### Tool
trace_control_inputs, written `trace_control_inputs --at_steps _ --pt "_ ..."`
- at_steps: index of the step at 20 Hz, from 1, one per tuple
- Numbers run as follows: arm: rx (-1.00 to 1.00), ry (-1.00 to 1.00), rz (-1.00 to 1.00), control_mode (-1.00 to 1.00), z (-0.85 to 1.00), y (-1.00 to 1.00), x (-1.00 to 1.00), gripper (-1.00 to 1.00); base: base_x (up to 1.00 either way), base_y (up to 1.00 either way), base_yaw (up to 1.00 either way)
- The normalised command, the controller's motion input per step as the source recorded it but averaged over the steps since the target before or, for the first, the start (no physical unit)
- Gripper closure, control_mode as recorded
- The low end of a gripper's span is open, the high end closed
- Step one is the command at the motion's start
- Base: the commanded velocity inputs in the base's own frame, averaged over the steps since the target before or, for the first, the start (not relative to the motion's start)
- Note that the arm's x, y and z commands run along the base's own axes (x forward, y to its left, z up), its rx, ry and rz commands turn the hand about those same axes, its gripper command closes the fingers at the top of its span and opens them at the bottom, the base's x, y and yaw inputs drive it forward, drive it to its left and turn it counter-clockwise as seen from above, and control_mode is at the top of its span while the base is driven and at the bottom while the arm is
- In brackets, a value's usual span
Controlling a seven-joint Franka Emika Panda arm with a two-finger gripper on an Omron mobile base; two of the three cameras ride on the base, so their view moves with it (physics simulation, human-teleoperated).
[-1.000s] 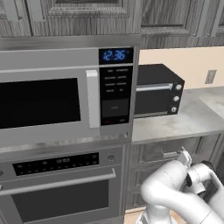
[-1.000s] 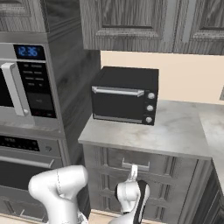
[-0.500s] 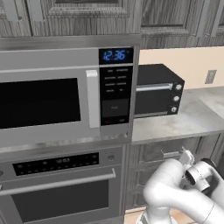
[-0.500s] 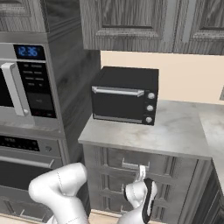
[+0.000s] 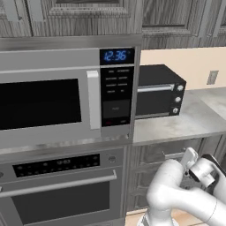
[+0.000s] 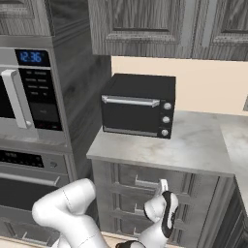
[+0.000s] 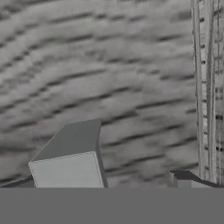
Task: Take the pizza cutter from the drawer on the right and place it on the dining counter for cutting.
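Note:
My gripper is pressed up close to the top drawer under the grey worktop, at the drawer's silver bar handle. From the left, the gripper stands by the same drawer. In the hand view the gripper is open with the end of the drawer's bar handle between its fingertips, and grey wood grain of the drawer front lies right ahead. The drawer is shut, so the pizza cutter is hidden. The dining counter is out of view.
A black toaster oven sits on the grey worktop above the drawers. A built-in microwave and wall oven stand to the left. More drawer fronts lie below, and wall cabinets hang overhead.
The hand has shifted a little to the right along the drawer front and slightly up. The jaws have stayed open.

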Motion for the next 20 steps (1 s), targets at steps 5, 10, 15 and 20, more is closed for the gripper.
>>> trace_control_inputs --at_steps 5,10,15,20 --pt "0.0 0.0 0.0 -1.0 -0.04 0.07 0.06 1.0 0.0 0.0 0.0" --pt "0.0 0.0 0.0 -1.0 0.0 0.0 -0.02 1.0 0.0 0.0 0.0" --pt "0.0 -0.01 0.0 -1.0 -0.01 -0.25 -0.49 1.0 0.0 0.0 0.0" --pt "0.0 0.0 0.0 -1.0 0.0 -0.38 -0.55 1.0 0.0 0.0 0.0"
